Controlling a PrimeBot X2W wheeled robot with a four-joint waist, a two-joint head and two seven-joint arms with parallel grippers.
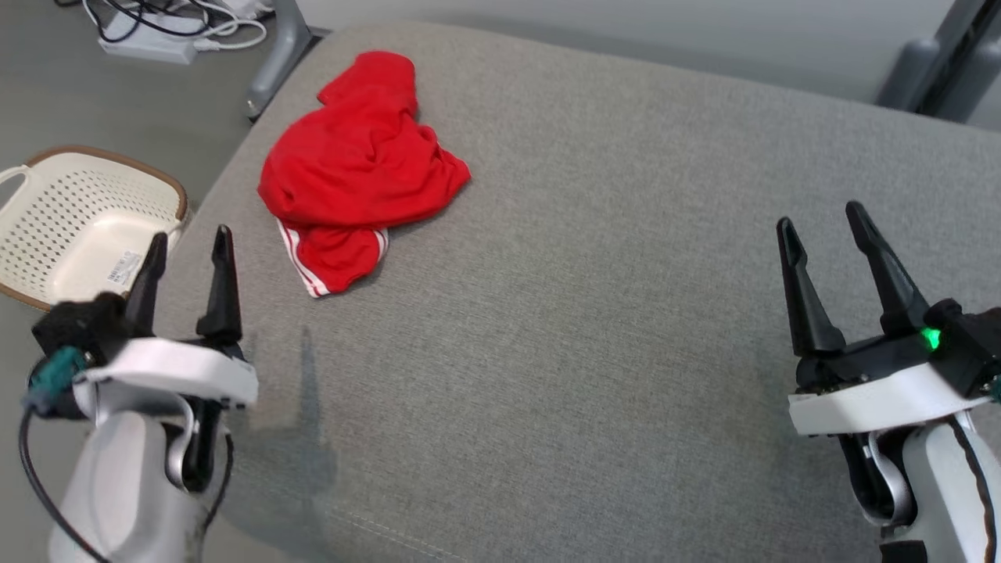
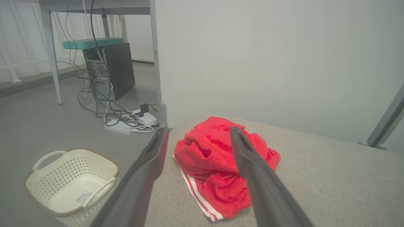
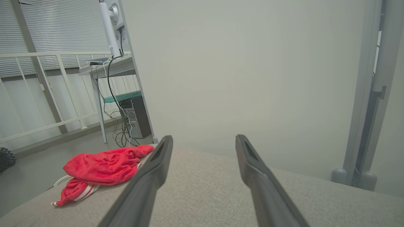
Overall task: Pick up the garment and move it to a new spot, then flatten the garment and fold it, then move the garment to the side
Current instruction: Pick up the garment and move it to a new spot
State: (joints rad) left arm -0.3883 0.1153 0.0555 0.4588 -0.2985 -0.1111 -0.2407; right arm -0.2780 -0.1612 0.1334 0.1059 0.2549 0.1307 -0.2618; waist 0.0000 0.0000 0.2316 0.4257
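Grey padded surface [image 1: 594, 328]: fabric-covered, with a stitched seam near its front edge; the largest element, and the reference for every position given below

Pale wall [image 2: 268, 56]: rises directly behind the far edge of the surface

Desk [image 2: 126, 11]: metal-legged, standing on the floor beyond the far-left corner of the surface; a dark computer tower [image 2: 115, 71] sits beneath it among hanging cables

Grey frame post [image 1: 278, 55]: upright at the far-left corner of the surface

Red garment [image 1: 356, 168]: crumpled in a heap on the surface, near its far-left corner. A hem with white stripes lies on the side nearer the front edge. The whole of it rests on the surface, and it is apart from both grippers

Cream basket [image 1: 78, 227]: perforated walls, brown rim and loop handles, on the floor just beside the left edge of the surface; a printed label lies on its inner bottom

Left gripper [image 1: 192, 234]: over the left edge of the surface, nearer the front than the garment. Its two dark fingers are spread and released, grasping nothing, and they point toward the heap

Right gripper [image 1: 819, 217]: over the right part of the surface, well apart from the garment. Its fingers are likewise spread and released, grasping nothing; a green light [image 1: 930, 338] glows on its body

White power strip [image 1: 148, 47]: on the floor beyond the far-left corner of the surface, with cables plugged into it
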